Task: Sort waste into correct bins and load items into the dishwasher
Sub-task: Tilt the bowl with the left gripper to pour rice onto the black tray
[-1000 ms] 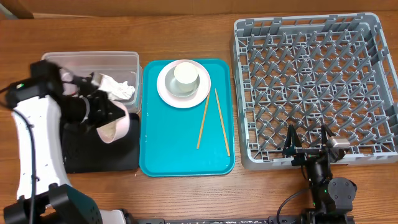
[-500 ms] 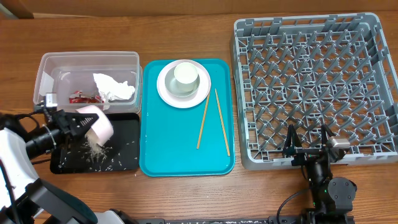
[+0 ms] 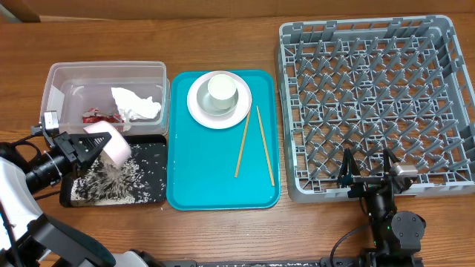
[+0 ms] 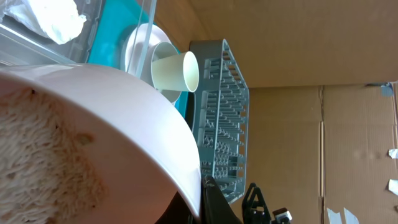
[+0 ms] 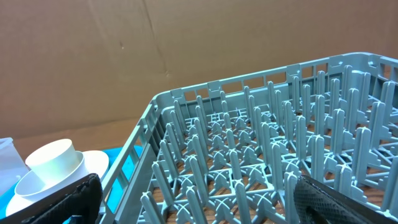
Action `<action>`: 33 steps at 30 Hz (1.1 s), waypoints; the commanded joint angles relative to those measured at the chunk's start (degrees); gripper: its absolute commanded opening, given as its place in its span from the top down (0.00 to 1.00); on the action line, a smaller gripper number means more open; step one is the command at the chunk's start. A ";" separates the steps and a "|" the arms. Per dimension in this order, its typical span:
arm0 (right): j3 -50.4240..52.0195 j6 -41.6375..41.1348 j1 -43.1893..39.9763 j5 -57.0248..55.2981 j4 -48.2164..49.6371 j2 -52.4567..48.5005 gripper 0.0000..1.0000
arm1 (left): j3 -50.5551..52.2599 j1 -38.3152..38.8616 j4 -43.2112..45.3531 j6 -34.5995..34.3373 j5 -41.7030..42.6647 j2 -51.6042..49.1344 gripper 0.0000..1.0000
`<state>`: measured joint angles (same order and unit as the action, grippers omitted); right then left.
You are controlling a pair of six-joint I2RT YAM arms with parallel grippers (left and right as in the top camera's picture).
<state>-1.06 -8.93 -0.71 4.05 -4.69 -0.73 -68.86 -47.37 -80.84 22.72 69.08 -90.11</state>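
Your pink bowl (image 3: 109,141) hangs tipped on its side over the middle of the back edge of the black tray (image 3: 159,199). Its mouth faces down so the rice grains (image 3: 104,185) fall into that bin, not into the clear tub (image 3: 107,67) just behind, where the napkin (image 3: 137,104) and red wrapper (image 3: 96,116) lie. The left gripper (image 3: 89,146) is pinched tight on the bowl's rim, a hold that lets the wrist roll it to pour. The plate (image 3: 241,111), cup (image 3: 221,89) and chopsticks (image 3: 243,144) wait on the teal tray (image 3: 215,178). The right gripper (image 3: 367,169) is spread wide and empty at the dish rack's (image 3: 371,96) near edge, seemingly kept clear.

Half a second ago the tray held only a thin scatter. Now a dense heap lies under the bowl, which has edged left. Everything else is unchanged.
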 commanded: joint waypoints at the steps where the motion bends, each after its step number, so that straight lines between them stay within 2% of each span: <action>1: 0.61 0.42 -0.07 -0.09 0.26 0.57 0.00 | 0.28 -0.24 -0.17 1.73 2.56 1.36 0.96; 33: 0.61 0.39 -0.04 -0.09 0.26 0.57 0.00 | 0.31 -0.26 -0.98 1.73 5.64 1.36 0.96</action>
<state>-1.06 -8.93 -0.71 4.05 -4.71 -0.73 -68.84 -47.37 -81.67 22.76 71.48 -90.11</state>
